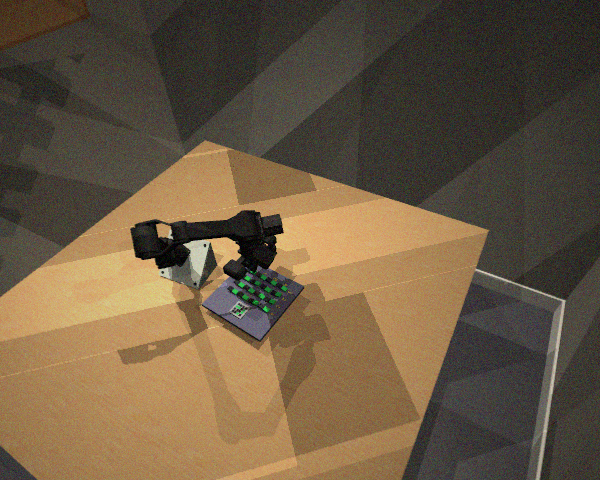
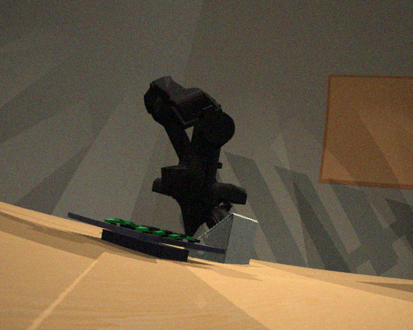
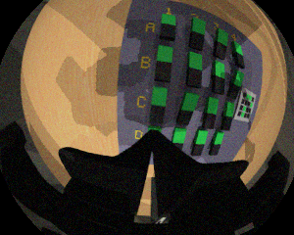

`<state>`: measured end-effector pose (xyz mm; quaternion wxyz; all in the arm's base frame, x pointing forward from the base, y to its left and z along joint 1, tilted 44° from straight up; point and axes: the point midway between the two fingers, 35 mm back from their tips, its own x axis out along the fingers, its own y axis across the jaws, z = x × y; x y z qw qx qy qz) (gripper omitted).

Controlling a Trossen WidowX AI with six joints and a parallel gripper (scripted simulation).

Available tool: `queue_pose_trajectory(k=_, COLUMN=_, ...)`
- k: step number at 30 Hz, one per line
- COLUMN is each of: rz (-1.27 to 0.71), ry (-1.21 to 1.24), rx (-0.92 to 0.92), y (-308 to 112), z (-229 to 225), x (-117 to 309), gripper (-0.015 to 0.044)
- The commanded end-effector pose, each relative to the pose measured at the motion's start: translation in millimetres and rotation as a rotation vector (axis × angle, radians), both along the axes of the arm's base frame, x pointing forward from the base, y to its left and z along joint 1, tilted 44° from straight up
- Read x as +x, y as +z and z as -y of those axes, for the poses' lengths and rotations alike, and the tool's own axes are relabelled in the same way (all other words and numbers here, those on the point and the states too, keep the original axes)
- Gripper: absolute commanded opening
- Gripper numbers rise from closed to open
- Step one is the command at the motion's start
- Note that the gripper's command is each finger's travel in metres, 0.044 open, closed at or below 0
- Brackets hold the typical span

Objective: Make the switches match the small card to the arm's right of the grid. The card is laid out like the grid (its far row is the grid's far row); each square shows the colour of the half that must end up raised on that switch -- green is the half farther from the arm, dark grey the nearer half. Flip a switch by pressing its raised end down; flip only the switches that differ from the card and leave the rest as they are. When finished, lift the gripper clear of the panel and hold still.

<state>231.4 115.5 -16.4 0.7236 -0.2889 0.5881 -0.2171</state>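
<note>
The purple-grey panel [image 1: 220, 301] [image 2: 213, 249] [image 3: 127, 115] carries a grid of green-and-dark rocker switches, with rows A to D lettered. Its small white-edged card [image 1: 239, 309] [image 3: 245, 105] lies beside column 4; its squares are too small to read surely. My gripper [image 2: 190, 235] [image 3: 153, 133] is shut and empty. It points down with its tips at switch D1 in the near row, covering most of that switch; contact cannot be told. Switch D2 [image 3: 179, 137] and switch C1 [image 3: 158, 105] are beside the tips. Green looks brighter on D2, D3 and D4 than on C2; exact tilts are hard to tell.
The panel stands on a dark block [image 2: 146, 245] on the wooden table [image 1: 135, 413]. The pale wedge-shaped arm base [image 1: 203, 263] [image 2: 240, 234] is close to the panel's near side. Hard shadows cross the panel and table.
</note>
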Motion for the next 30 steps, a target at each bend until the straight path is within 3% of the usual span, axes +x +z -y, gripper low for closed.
queue_pose_trajectory(k=1, rz=-0.004, ry=0.004, rx=-0.006, y=-1.3, z=1.6, x=-0.4, gripper=0.0000)
queue_pose_trajectory(k=15, rz=-0.004, ry=0.004, rx=-0.007, y=-2.6, z=2.8, x=0.1, gripper=0.0000)
queue_pose_trajectory(k=21, rz=0.013, ry=0.021, rx=-0.004, y=42.5, z=-39.1, x=-15.8, gripper=0.0000)
queue_pose_trajectory(k=30, rz=0.012, ry=0.021, rx=-0.005, y=58.1, z=-21.1, x=-30.0, gripper=0.0000)
